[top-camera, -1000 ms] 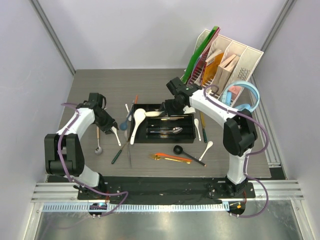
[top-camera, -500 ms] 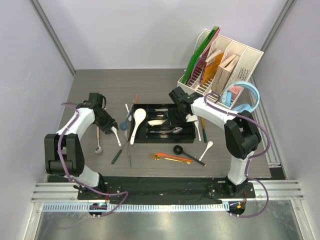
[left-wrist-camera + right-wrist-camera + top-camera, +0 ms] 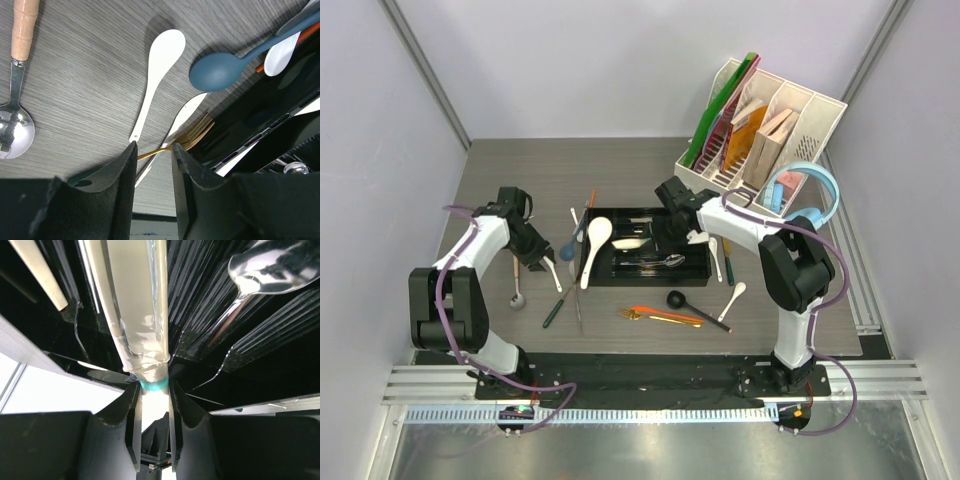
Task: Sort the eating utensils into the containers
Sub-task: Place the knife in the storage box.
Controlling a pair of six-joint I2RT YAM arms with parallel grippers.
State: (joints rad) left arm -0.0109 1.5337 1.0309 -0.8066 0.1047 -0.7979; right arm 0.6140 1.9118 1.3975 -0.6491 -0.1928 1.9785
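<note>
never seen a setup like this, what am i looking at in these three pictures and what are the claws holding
These are two robot arms bolted at the near edge of a table, each ending in a two-finger claw. The wide picture looks down from above. The other two come from a camera on each wrist, so that arm's own fingers show at the bottom.

Cutlery lies scattered around a black tray: a white spoon, a blue spoon, orange chopsticks. Headphones and a file organiser sit at the back.

The right gripper pinches a pale wrapped utensil over the tray, where a steel spoon already lies. The left gripper straddles the handle of a gold fork; whether it actually grips it is unclear.
</note>
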